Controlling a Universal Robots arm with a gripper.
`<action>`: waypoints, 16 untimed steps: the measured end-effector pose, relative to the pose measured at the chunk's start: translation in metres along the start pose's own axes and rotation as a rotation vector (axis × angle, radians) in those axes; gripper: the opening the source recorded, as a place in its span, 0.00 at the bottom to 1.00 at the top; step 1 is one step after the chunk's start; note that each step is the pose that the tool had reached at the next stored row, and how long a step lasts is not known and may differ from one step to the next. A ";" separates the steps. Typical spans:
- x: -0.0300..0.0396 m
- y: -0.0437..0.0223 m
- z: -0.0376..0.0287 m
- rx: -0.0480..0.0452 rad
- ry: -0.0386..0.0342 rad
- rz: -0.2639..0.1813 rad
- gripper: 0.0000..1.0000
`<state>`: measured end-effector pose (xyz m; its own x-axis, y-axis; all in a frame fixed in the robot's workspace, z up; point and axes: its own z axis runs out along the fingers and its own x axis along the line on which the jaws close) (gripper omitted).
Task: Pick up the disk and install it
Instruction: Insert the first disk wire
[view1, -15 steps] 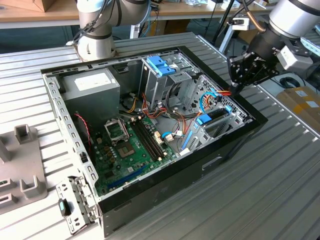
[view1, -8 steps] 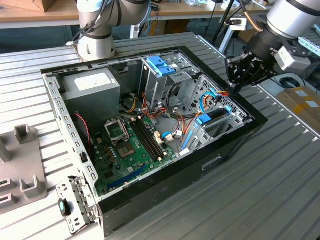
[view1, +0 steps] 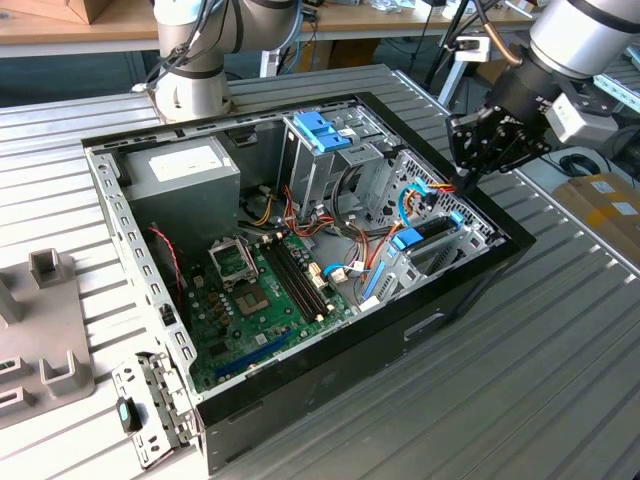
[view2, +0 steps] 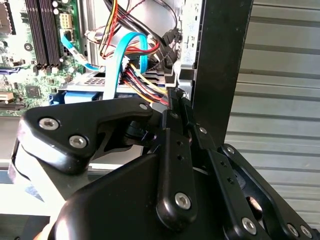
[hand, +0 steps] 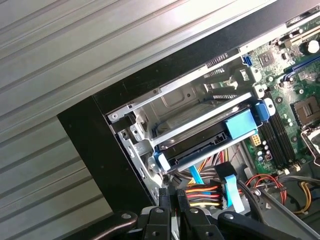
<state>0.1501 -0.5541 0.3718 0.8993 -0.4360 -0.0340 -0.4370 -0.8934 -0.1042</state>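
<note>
Just below the pincer (view1: 466, 183), the disk (hand: 200, 137) sits in its bay at the corner of the open computer case (view1: 470, 275) (blue frame at both ends). The pincer's fingers (hand: 172, 200) are almost closed, gripping the coloured cables (hand: 202, 195).

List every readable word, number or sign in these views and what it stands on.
None can be read.
Power supply label: print too blurred.
Motherboard markings: too small.
Disk sits in its bay; I can make out no print on it.
</note>
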 end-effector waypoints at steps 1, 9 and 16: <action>-0.0005 0.0002 0.0000 0.0000 0.0000 0.000 0.17; -0.0041 0.0020 0.0001 0.0000 0.0000 0.000 0.17; -0.0074 0.0036 0.0002 0.0000 0.0000 0.000 0.17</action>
<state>0.1418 -0.5541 0.3715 0.8993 -0.4360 -0.0340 -0.4370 -0.8934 -0.1042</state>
